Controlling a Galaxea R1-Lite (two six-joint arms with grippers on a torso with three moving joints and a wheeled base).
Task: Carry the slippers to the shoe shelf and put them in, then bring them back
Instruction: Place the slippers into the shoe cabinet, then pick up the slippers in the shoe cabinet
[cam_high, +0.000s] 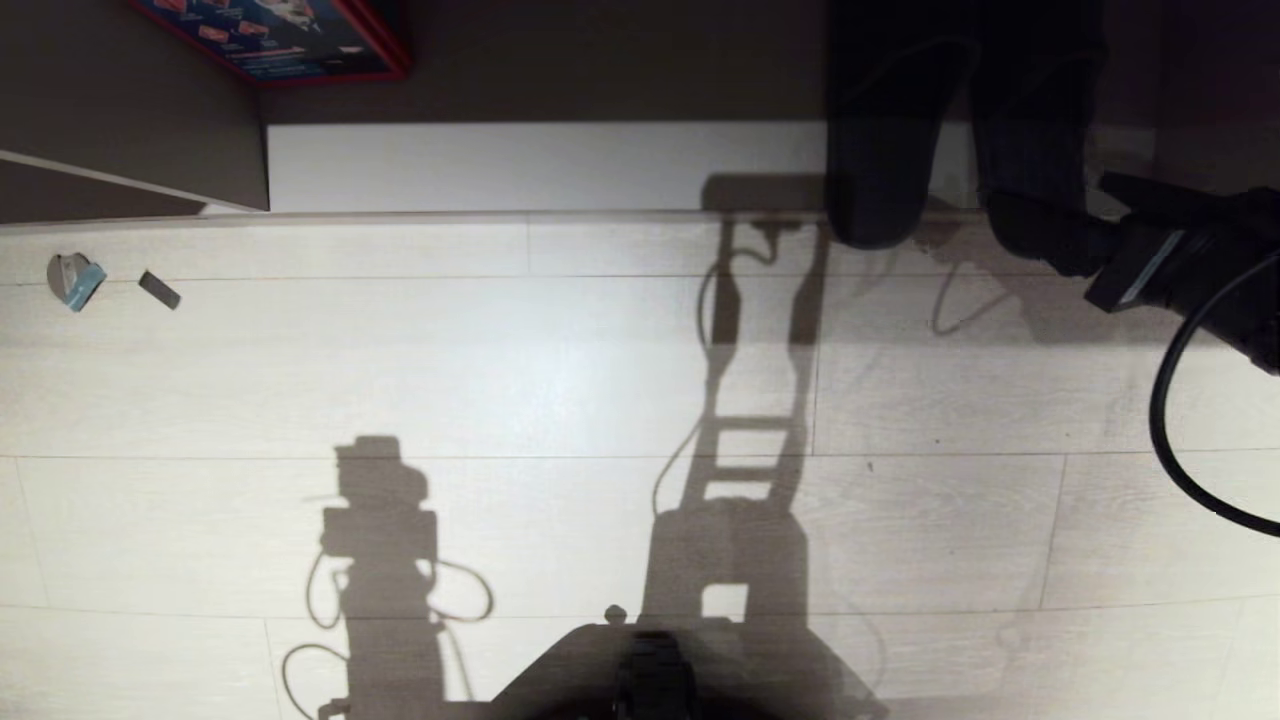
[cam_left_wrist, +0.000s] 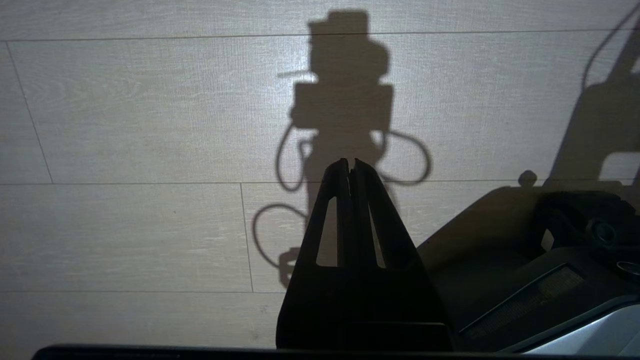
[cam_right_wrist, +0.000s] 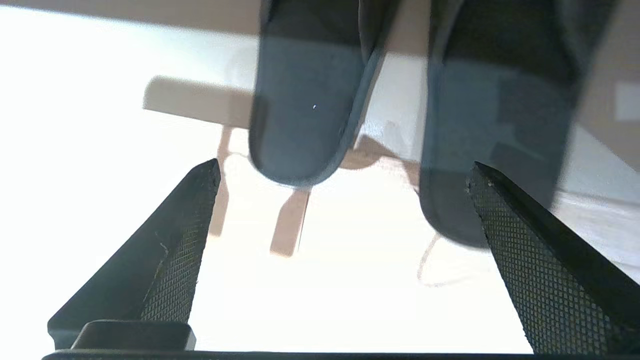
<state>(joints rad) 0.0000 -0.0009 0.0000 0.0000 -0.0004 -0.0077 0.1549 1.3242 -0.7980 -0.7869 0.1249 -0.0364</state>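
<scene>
The slippers sit side by side at one o'clock, toes in the shoe shelf, heels overhanging its pale base board onto light plank floor. Right gripper is near them at three o'clock, jaws wide, holding nothing. Left gripper hangs over bare floor, jaws closed. Two small scraps lie at ten o'clock.

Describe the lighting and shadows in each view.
Head view: hard light throws sharp robot shadows over the floor; the slippers sit dark in the shoe shelf. Left wrist view: the left claw is a silhouette. Right wrist view: floor is blown out white, slippers blurred, right claw open.
</scene>
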